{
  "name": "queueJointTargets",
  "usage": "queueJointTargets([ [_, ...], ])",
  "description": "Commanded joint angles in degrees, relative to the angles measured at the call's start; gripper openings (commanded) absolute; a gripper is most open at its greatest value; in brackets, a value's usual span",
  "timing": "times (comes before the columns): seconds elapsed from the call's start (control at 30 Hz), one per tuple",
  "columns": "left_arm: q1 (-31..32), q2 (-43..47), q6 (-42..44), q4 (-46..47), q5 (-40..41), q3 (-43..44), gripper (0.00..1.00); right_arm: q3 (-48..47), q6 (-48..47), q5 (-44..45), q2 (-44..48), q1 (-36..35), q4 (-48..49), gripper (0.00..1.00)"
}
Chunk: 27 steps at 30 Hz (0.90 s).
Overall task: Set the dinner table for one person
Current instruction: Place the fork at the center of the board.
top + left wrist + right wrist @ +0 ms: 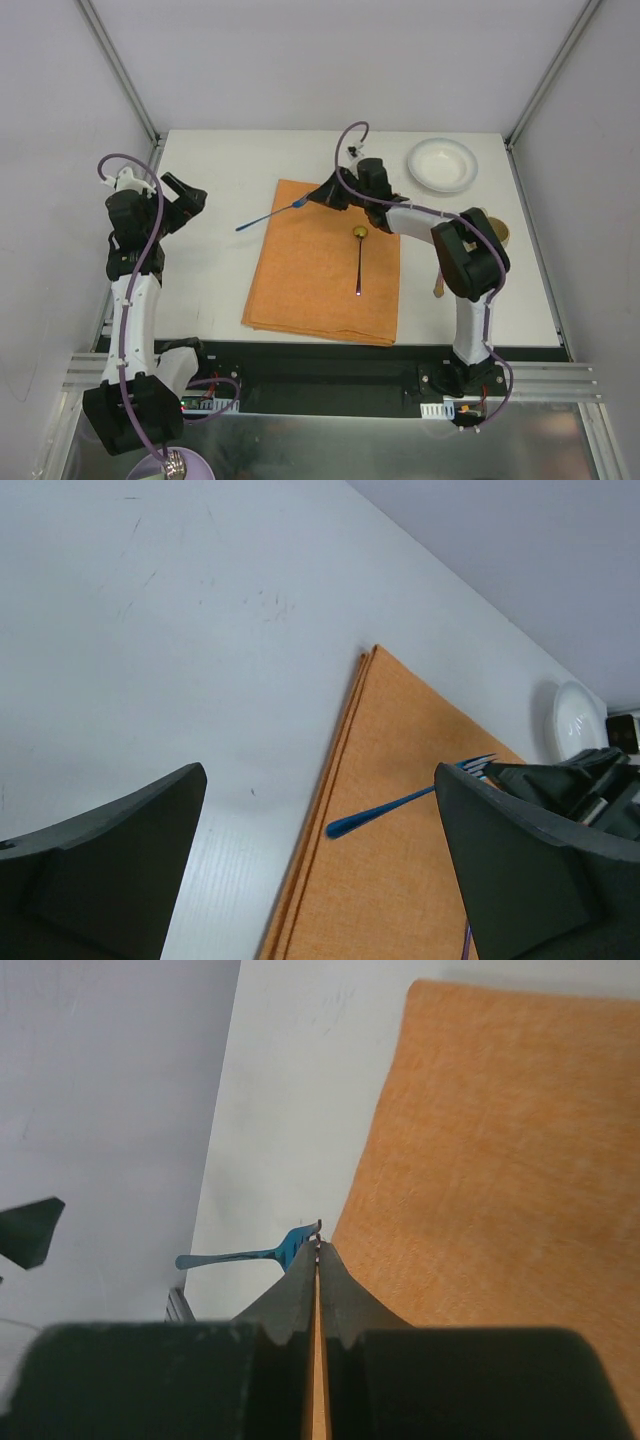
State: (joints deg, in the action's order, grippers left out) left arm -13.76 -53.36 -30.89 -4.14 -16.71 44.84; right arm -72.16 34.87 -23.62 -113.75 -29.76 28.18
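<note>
Two white-shelled arms (140, 310), black joint housings (468, 262), looping purple cables (159, 205), black wedge-shaped tool fingers (100, 870)

A: Entry one, fork (268, 217): tines?
B: The right gripper (306, 203) is covering them; count unreadable.
A: Entry two, cup (500, 232)?
B: The right arm (465, 255) is hiding most of it. A brown stick (438, 285) is poking out below; kind untellable.
</note>
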Motion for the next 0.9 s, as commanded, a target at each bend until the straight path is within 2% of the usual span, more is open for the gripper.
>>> queueJointTargets([
  [0.0,-1.53,0.28,-0.48,-1.48,-7.46,2.54,0.99,-5.97,-5.42,-4.68,-3.57,-5.91,-3.47,0.01],
  [0.33,-2.33,2.21,1.19,-2.36,-9.74,1.3,0.99,-18.53,-11.57,-10.3,-14.03,-15.67,-12.09,0.01],
  [0.7,-2.59,3.88,2.15,-3.24,-10.62,0.43,0.99,-28.47,-16.15,-16.98,-22.47,-19.9,-20.27,0.01],
  [0.73,-2.5,4.06,2.33,-3.41,-10.54,0.34,0.99,-28.65,-16.15,-17.25,-23.09,-20.25,-20.19,0.12],
  [0.8,-2.59,4.06,2.33,-3.5,-10.71,0.25,0.99,-29.0,-16.24,-17.78,-23.35,-20.6,-20.1,0.26],
  [0.83,-2.59,4.23,2.42,-3.59,-10.71,0.25,0.99,-28.83,-16.33,-17.95,-23.44,-20.69,-20.01,0.41],
  [0.87,-2.59,4.23,2.42,-3.68,-10.8,0.25,0.99,-28.3,-16.24,-17.96,-23.09,-20.69,-19.58,0.46],
])
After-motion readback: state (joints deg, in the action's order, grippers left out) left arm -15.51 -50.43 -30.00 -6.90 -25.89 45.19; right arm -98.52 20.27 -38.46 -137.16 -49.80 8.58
